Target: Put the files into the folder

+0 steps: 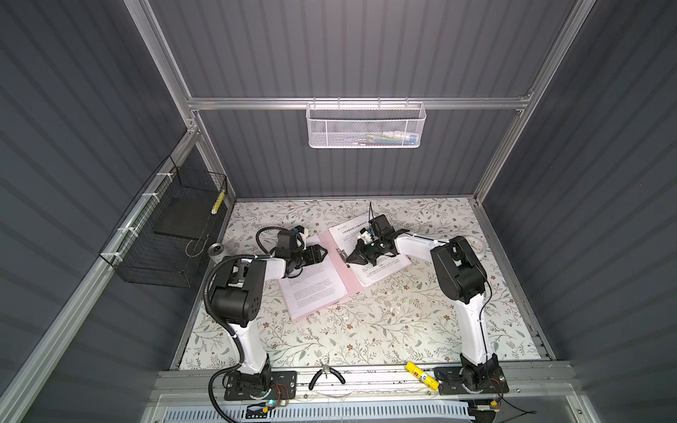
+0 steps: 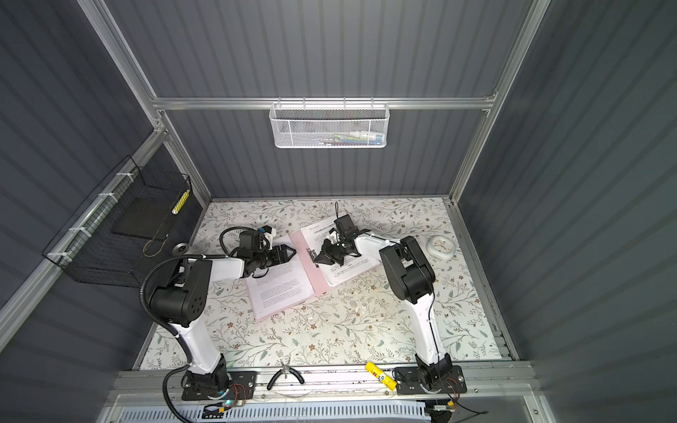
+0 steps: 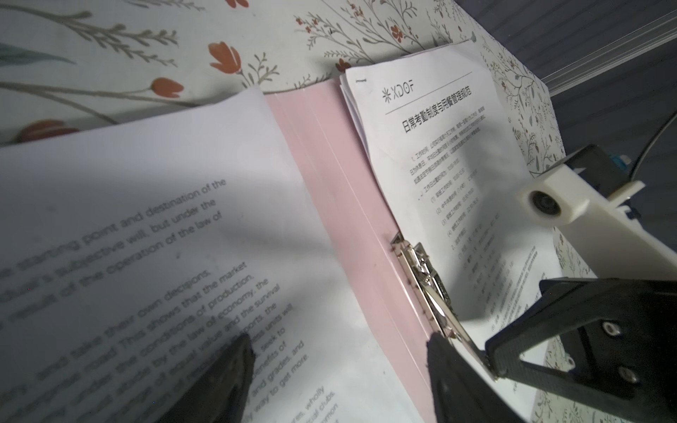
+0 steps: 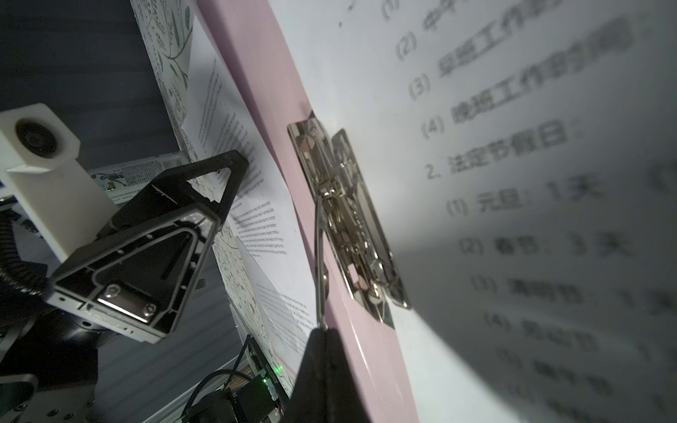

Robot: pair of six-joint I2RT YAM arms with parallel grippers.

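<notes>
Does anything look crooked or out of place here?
Yes. Some white printed sheets lie loose on the left half of the open pale pink folder, away from its shiny metal clip; the headed white stack opposite is fanned.

The folder (image 1: 342, 273) lies open on the worktop (image 1: 366, 329). A sheet (image 1: 313, 289) of the files lies on the leaf under the left jaws. The stack (image 1: 383, 269) lies on the other leaf, under the right jaws. The clip (image 4: 348, 219) sits by the spine between the two sets of jaws, its lever meeting the right tips.
</notes>
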